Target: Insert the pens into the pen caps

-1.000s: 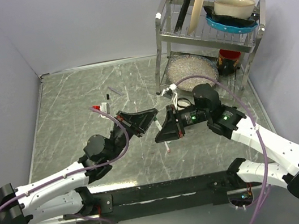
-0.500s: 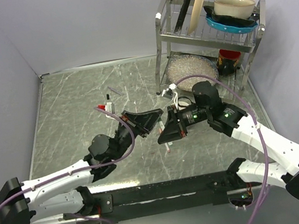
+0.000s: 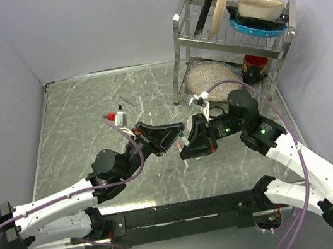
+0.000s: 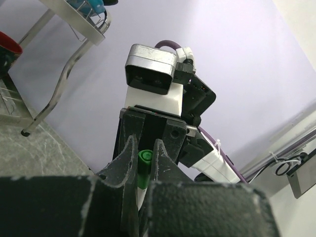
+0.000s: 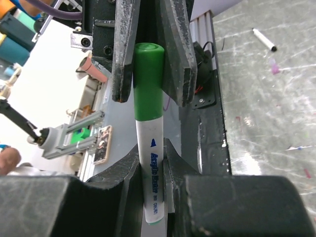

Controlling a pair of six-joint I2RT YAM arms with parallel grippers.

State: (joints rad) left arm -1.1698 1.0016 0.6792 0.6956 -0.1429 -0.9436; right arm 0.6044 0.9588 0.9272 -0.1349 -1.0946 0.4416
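Observation:
A white-barrelled pen [image 5: 152, 173] with a green pen cap [image 5: 148, 84] on its end stands between my two grippers, above the table's middle. My right gripper [image 5: 150, 148] is shut on the white barrel. My left gripper [image 4: 143, 143] is shut on the green cap [image 4: 143, 165]; its fingers [image 5: 123, 49] show above the barrel in the right wrist view. In the top view the left gripper [image 3: 170, 138] and right gripper [image 3: 189, 144] meet tip to tip and the pen shows between them. A red-ended pen [image 3: 114, 116] lies on the table below the grippers and a thin purplish one [image 3: 127, 101] further back.
A metal dish rack [image 3: 181, 39] with plates and bowls stands at the back right, over a clear textured bowl [image 3: 213, 77] and a red-and-black bowl [image 3: 253, 66]. A white pen with a black end [image 5: 263, 39] lies on the grey table. Walls close off the left and back.
Both arms have shifted a little to the right. The left gripper still meets the right one, tip to tip. Both grips are unchanged.

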